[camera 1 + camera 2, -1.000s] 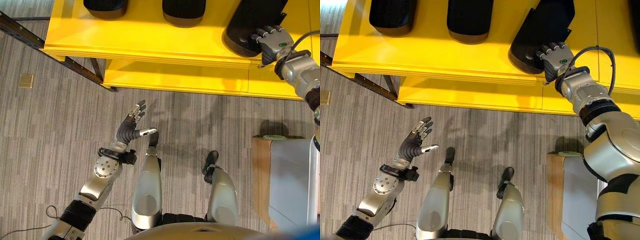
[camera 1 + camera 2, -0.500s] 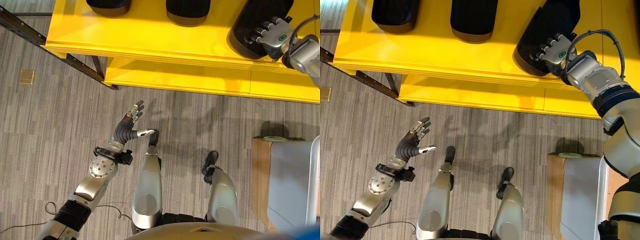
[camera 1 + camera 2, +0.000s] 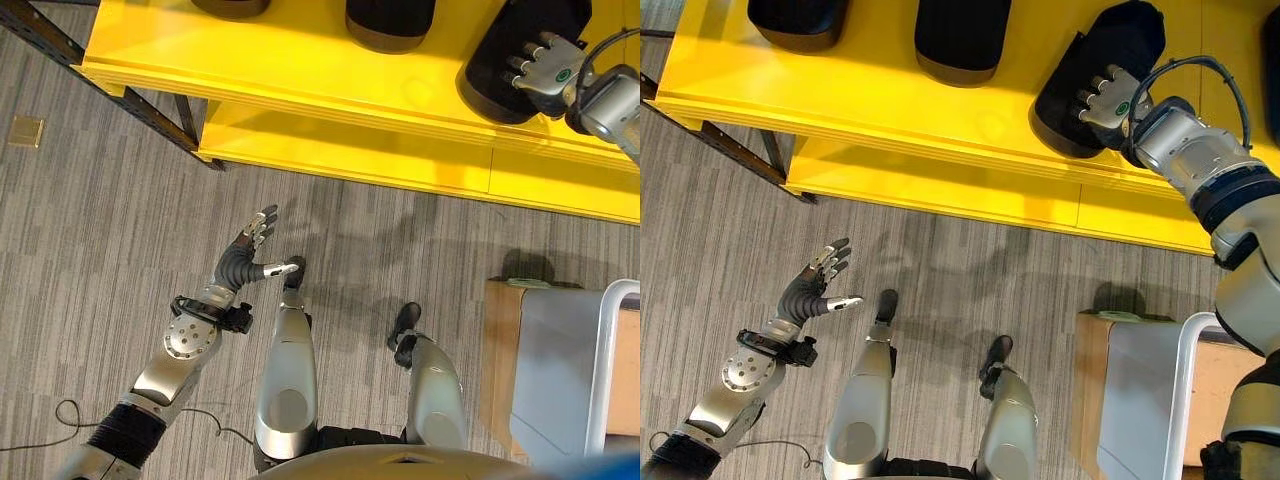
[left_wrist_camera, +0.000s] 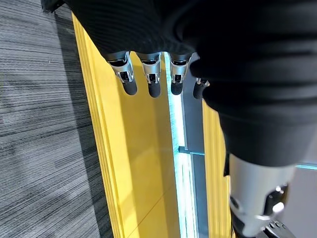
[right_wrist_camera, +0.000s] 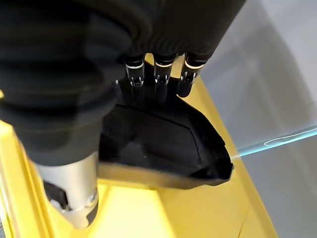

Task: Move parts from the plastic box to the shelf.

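Left eye view: black part (image 3: 520, 55) lay tilted on the top board of the yellow shelf (image 3: 300, 70), right of two other black parts (image 3: 390, 20). Right hand (image 3: 545, 72) rested on its near right edge. Left hand (image 3: 245, 262) hung low over the carpet, well apart from the shelf, fingers spread.

Right eye view: the right hand's fingers (image 3: 1095, 92) lay over the part's top.

Left wrist view: fingers straight, holding nothing.

Right wrist view: fingers spread over the part's top.

Right hand (image 3: 1102, 98) atop black part (image 3: 1095, 75) on yellow shelf (image 3: 870, 110); left hand (image 3: 810, 288) open-fingered above floor.
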